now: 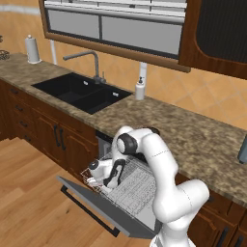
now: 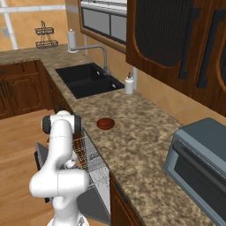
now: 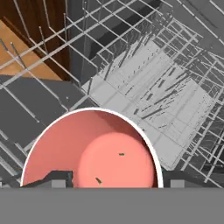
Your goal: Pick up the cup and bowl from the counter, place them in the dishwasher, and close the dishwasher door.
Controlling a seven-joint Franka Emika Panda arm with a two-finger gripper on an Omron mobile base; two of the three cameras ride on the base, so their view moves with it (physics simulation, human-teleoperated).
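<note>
The pincer hangs low inside the dishwasher, its two dark fingertips standing either side of the cup's wall. In the hand view the left fingertip sits within the cup's mouth and the right one just outside its rim, but whether they press on its wall or stand just clear of it I cannot tell. The cup's white rim and pink-red inside face the camera, and it lies among the white wires of the rack, near the rack's front left corner as the left base view shows it.

In the left base view the hand reaches down over that corner of the rack, with the white arm bending above it. The dishwasher door is dropped open, nearly flat, its long black bar handle along the outer edge over the wooden floor.

The bowl, dark reddish-brown, sits on the speckled desk, well apart from the cup and just beyond the open dishwasher. Farther along the desk lies the black double sink with its tap, and a white soap dispenser stands beside the sink. A paper towel roll stands at the far end. A grey toaster oven rests at the near right end of the desk in the right base view.
</note>
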